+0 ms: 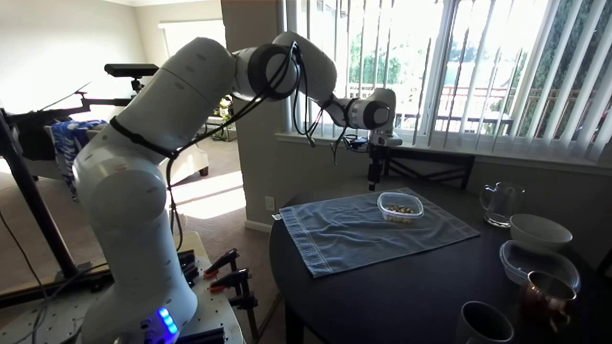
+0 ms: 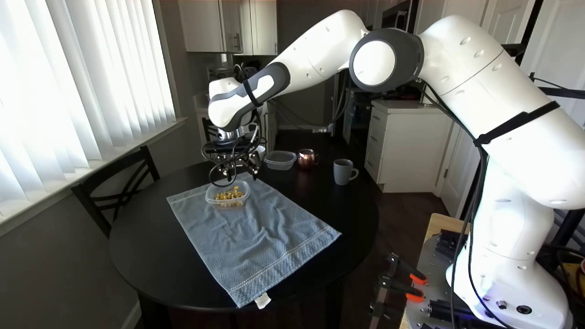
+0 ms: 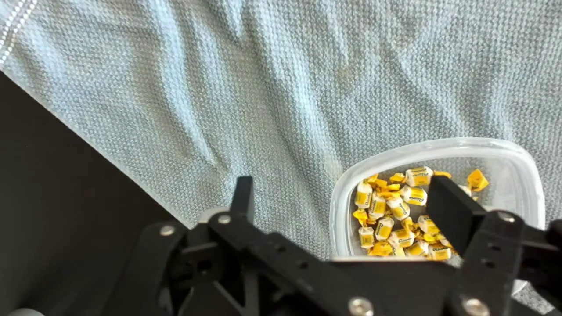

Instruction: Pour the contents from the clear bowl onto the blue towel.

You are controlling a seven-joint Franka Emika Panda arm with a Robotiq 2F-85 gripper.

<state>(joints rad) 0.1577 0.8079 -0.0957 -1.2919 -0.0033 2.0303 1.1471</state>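
Your end effector [image 3: 340,188] is hovering near the bowl [image 3: 465,148], jaws spread apart, grasping nothing. The bowl is sitting on the towel [image 3: 281,109], holding candies [image 3: 401,237] — it's probably going to be light, slick and flexing — so you're likely wanting one side wall at the rim, pinched gently.

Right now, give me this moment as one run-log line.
claw: open, empty; clear bowl: upright on blue towel; candies: wrapped, inside bowl; pour: not yet done
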